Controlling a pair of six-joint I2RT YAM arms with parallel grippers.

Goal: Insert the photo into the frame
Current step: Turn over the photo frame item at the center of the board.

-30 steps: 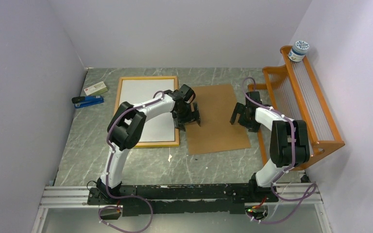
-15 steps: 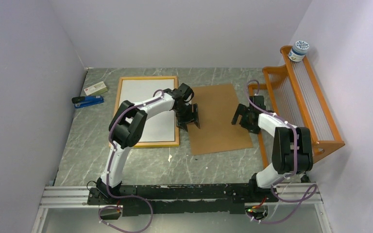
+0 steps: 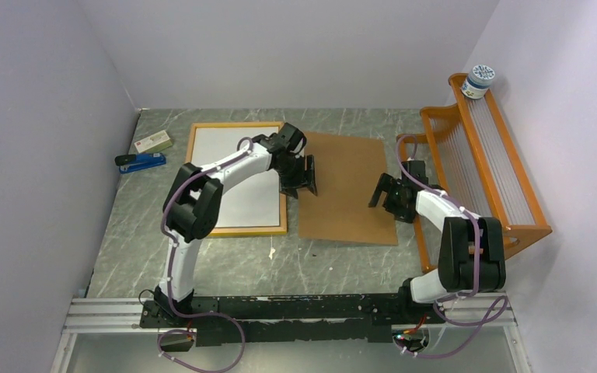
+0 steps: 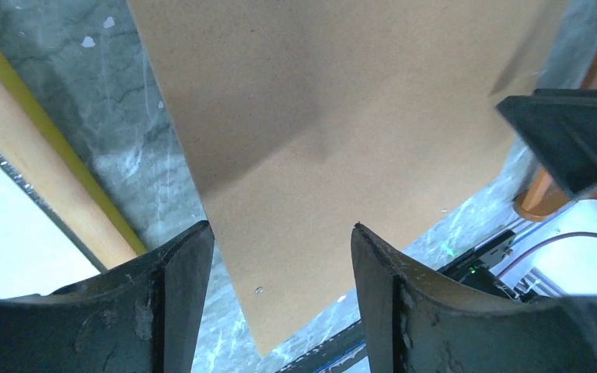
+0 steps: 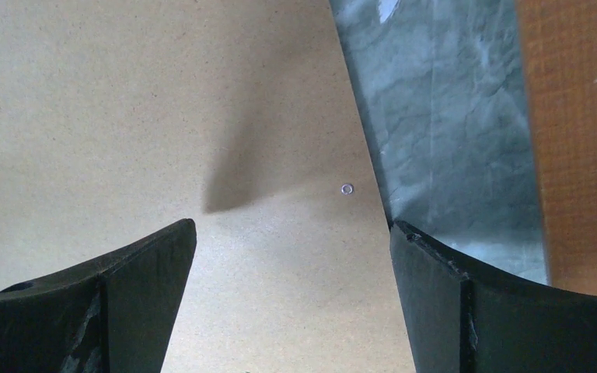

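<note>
white photo (image 3: pixel 229 159) in frame (image 3: pixel 235 125), brown board (image 3: pixel 350 198) beside

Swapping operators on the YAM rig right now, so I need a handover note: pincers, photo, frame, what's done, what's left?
Left pincer: open, at the left edge of the brown backing panel, holding it up together with the right pincer.
Right pincer: open, at the panel's right edge, holding it together with the left pincer.
Photo: white side up, lying inside the border of the frame, left part of the table.
Backing panel: held up between the two pincers just right of the frame, not on it.
Done: the photo looks seated in the frame.
Left: probably laying the panel over the photo; both pincers already hold it between them.
</note>
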